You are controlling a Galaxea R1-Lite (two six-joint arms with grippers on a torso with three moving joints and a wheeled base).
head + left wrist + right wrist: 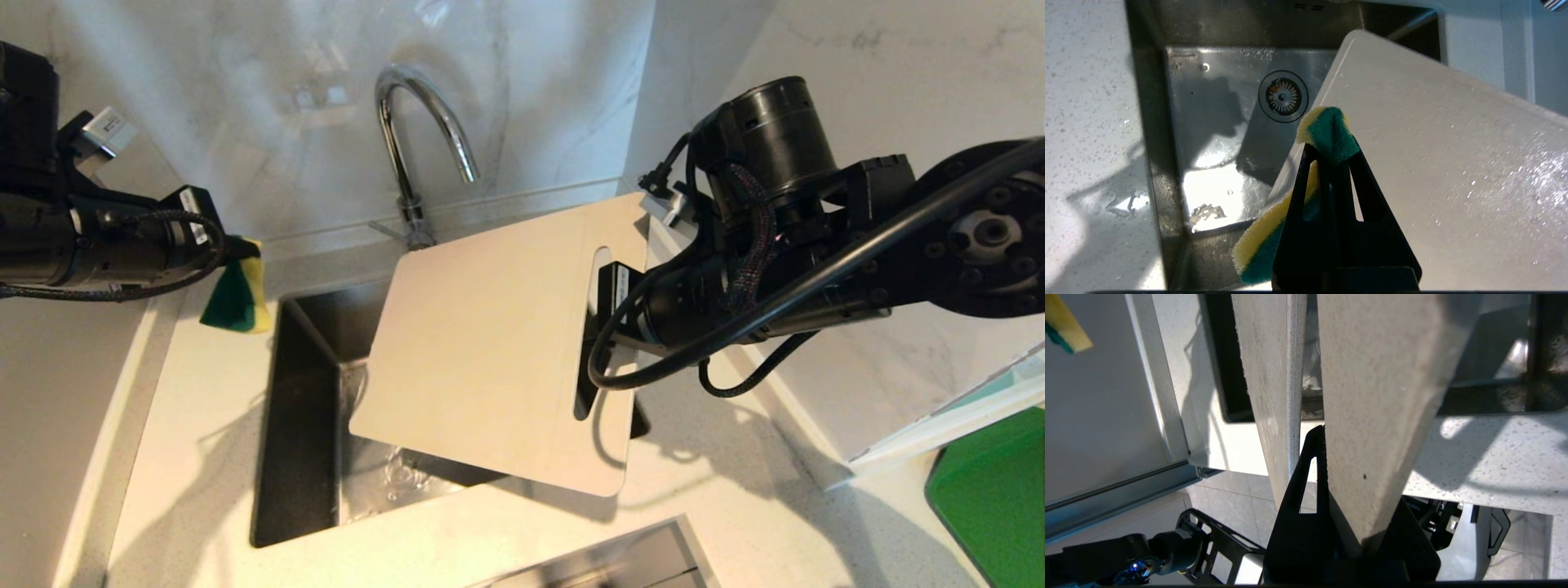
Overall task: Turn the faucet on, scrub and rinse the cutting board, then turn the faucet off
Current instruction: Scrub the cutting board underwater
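My right gripper (608, 302) (1323, 441) holds the pale beige cutting board (490, 351) (1372, 396) tilted above the sink (294, 425). It is shut on the strip beside the handle slot. My left gripper (233, 249) (1329, 153) is shut on a yellow and green sponge (237, 290) (1327, 130), over the counter left of the sink and apart from the board. In the left wrist view the board (1433, 171) carries water droplets. The chrome faucet (408, 139) stands behind the board, its thin lever (388, 230) at the base. No stream shows at the spout.
Water glints on the sink floor (400, 478) round the drain (1283, 96). White speckled counter (196, 408) surrounds the sink. A green mat (992, 490) lies at the far right. A metal rim (620, 563) shows at the near edge. A marble wall rises behind.
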